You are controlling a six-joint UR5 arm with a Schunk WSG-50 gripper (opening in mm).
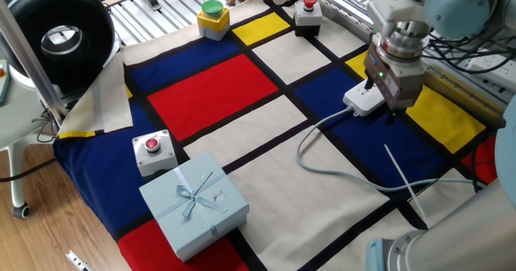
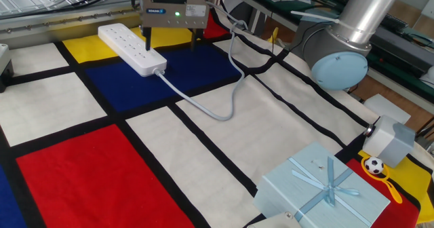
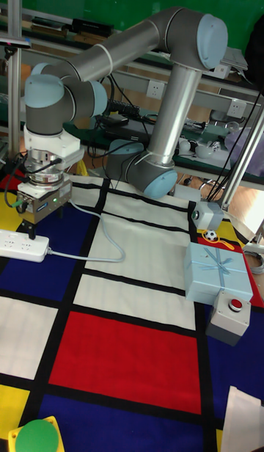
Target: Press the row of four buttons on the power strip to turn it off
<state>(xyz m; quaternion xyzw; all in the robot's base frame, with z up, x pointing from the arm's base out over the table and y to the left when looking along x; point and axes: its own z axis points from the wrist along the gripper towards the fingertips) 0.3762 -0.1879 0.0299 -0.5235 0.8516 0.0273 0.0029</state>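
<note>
The white power strip (image 2: 129,48) lies slanted across the yellow and blue patches, and its near end (image 1: 362,100) sticks out beside the gripper body. Its pale grey cable (image 2: 203,106) curls off toward the middle of the cloth. The four buttons are too small to tell apart on its top face. My gripper (image 2: 171,43) hangs over the cable end of the strip, open, with a wide gap between the fingers. One finger (image 2: 147,41) is above the strip's top near that end; I cannot tell whether it touches. In the tall fixed view the gripper (image 3: 40,216) sits just above the strip (image 3: 22,244).
A green dome button on a yellow box (image 1: 213,18) and a red button on a black box (image 1: 307,14) stand at the far edge. A red button on a grey box (image 1: 152,152) and a light blue gift box (image 1: 193,202) sit near the front. Aluminium rails (image 1: 484,69) run behind the strip.
</note>
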